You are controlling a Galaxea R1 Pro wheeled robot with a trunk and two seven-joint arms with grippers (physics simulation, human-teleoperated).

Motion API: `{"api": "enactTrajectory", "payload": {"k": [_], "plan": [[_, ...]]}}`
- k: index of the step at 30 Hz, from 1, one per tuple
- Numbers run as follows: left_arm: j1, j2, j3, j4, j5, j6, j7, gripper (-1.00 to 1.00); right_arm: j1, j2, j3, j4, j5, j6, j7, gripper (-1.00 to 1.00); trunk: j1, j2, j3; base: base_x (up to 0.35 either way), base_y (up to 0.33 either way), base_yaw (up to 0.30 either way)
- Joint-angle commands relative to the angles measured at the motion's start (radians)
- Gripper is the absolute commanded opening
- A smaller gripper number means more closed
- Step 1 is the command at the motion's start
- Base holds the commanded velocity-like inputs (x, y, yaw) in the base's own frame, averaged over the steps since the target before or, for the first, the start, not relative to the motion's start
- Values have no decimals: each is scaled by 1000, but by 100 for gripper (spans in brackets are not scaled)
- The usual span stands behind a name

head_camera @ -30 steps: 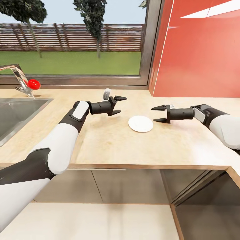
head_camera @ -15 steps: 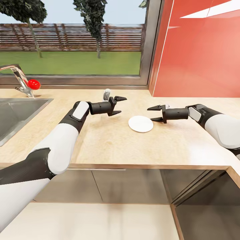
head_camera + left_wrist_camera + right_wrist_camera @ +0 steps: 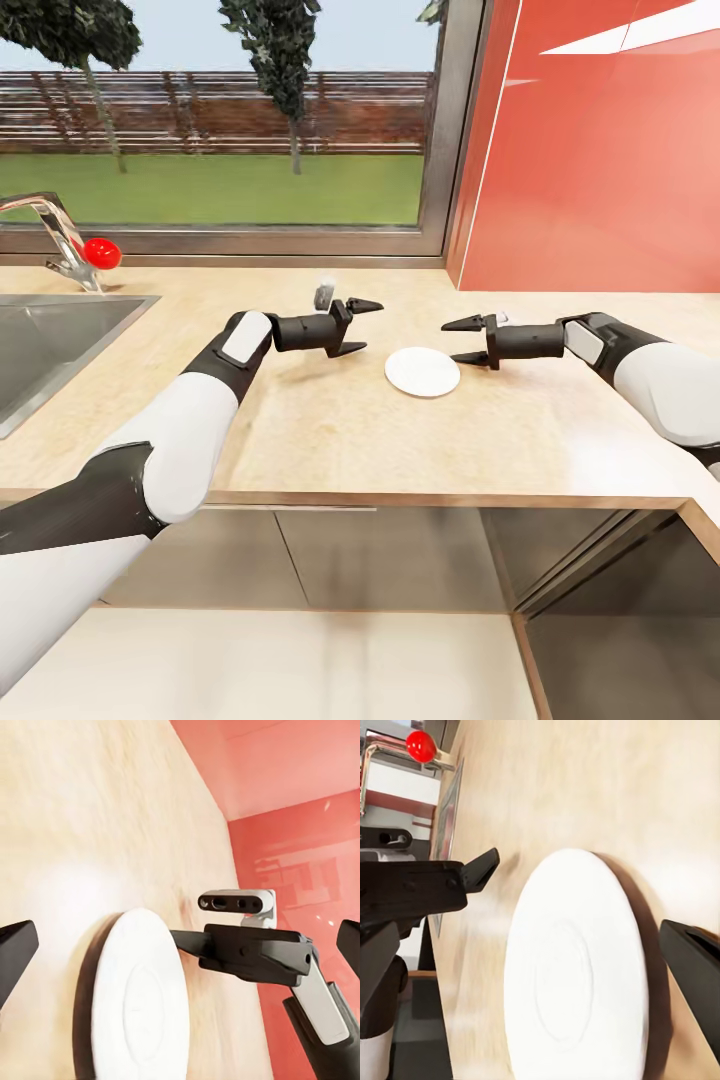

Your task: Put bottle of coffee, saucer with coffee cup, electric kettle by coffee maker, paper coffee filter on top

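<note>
The small flat round white saucer [image 3: 422,371] lies flat on the long light wood-grain bench [image 3: 330,430], bare on top, in the stretch of bench between the two arms. In the left wrist view the saucer [image 3: 139,1009] sits on the pale wood, and in the right wrist view the saucer [image 3: 577,975] lies the same way.

The right gripper [image 3: 460,342] hovers just beside the saucer on its right, fingers [image 3: 462,324] spread apart and holding nothing, pointing toward the plate. The left gripper [image 3: 358,326] hangs near the saucer on its left, fingers [image 3: 365,303] likewise released and empty, aimed at the plate and apart from it.

Farther left of the saucer a steel sink [image 3: 50,345] is sunk into the bench, with a chrome tap [image 3: 55,235] and a red round knob [image 3: 101,253] behind it. Behind and to the right of the saucer rises a glossy red wall panel [image 3: 600,150]; behind the saucer a window [image 3: 220,120] looks onto grass and a fence.
</note>
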Motion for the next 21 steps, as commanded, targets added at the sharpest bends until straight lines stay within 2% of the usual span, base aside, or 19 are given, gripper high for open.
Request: {"api": "enactTrajectory", "payload": {"k": [1, 13, 17, 20, 21], "plan": [[-1, -1, 8, 0, -9, 6, -5, 100, -1, -1, 13, 2, 21, -4, 3, 100, 0, 0, -1, 0, 0, 0], [-1, -1, 7, 2, -8, 6, -8, 100, 0, 1, 13, 2, 21, -4, 3, 100, 0, 0, -1, 0, 0, 0], [-1, -1, 7, 3, -7, 8, -11, 100, 0, 10, 13, 2, 20, -4, 3, 100, 0, 0, -1, 0, 0, 0], [-1, -1, 5, 2, -7, 12, -56, 100, 0, 16, 13, 2, 19, -4, 3, 100, 0, 0, -1, 0, 0, 0], [-1, -1, 5, 3, -7, 14, -97, 100, 0, 18, 13, 2, 19, -4, 3, 100, 0, 0, -1, 0, 0, 0]]}}
